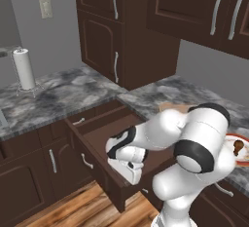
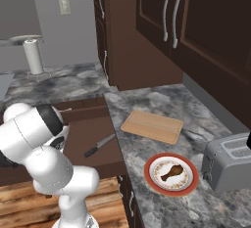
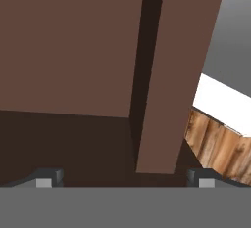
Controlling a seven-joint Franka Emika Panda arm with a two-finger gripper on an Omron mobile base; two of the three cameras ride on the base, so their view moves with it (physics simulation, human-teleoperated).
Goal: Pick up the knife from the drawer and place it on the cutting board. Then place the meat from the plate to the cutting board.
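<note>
From the left base camera the white arm's elbow bulks nearest, and past it the claw (image 1: 127, 170) hangs low over the front corner of the open drawer (image 1: 104, 132), close above its front panel; its jaws are hard to make out here. The knife is not visible from this side, so the arm's own body could hide any slip. Far off beyond the arm from the claw, the plate (image 1: 241, 148) with the meat (image 1: 238, 146) sits on the marble surface (image 1: 63, 94). From the right base camera the arm's big shoulder link comes first; beyond it the knife (image 2: 99, 145) lies flat on the drawer floor, well away from the claw's corner and close to the wall next to the surface. A claw coming down beside that wall could knock it, or nudge the slim knife against it instead of closing around it. Farther from the claw still, the cutting board (image 2: 152, 125) lies bare, the plate just beside it, so a careless swing over could clip the drumstick. In the hand camera the two fingertips (image 3: 48, 177) stand wide apart with nothing between them, looking at a brown panel edge and dark floor very near; the claw seems low beside the drawer wall, so moving sideways without lifting risks a scrape.
</note>
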